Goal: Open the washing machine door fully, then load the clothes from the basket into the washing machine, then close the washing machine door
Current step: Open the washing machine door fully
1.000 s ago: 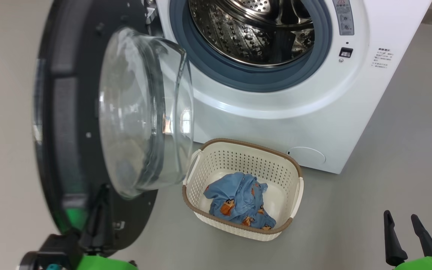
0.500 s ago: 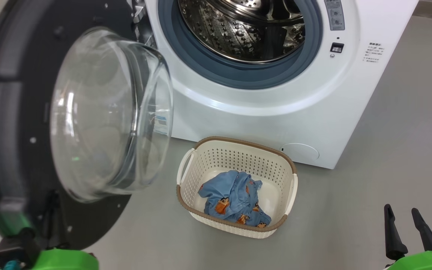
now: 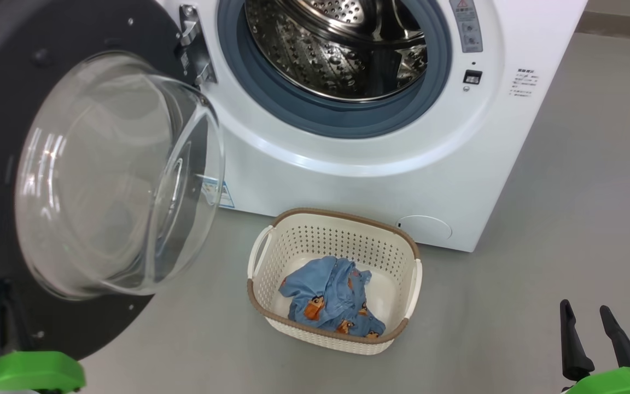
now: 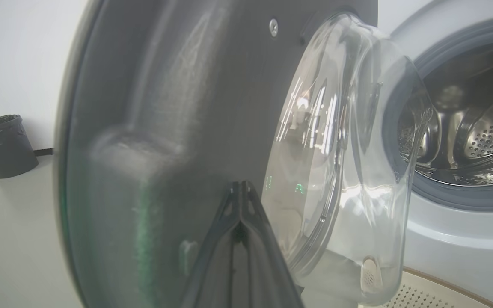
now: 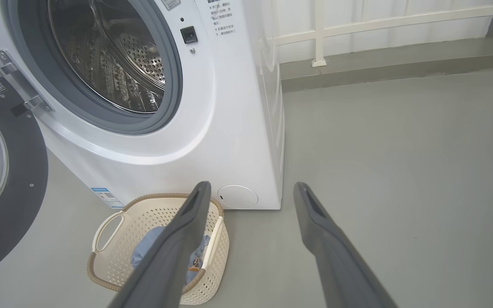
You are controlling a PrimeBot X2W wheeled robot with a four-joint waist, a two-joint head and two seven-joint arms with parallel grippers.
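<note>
Leftmost, the washing machine door (image 3: 101, 175) hangs wide open at the left of the washing machine (image 3: 380, 180); the left end effector (image 4: 240, 192), pinched closed on nothing, points at its grey inner rim. In front of the washing machine, the basket (image 3: 348, 215) holds the clothes (image 3: 326, 298): likely soft, light and limp, best pinched at the bunched middle. The blue label (image 5: 107, 196) and warning strip (image 3: 468, 24) are too small to read. To the machine's right, the right end effector (image 3: 585, 309) hovers spread wide, empty.

A smooth grey floor (image 5: 400, 171) meets a plain white wall (image 4: 15, 55), where a black-lined bin (image 4: 1, 145) stands; elsewhere a white railing (image 5: 379, 21) stands on a low grey kerb (image 5: 400, 57).
</note>
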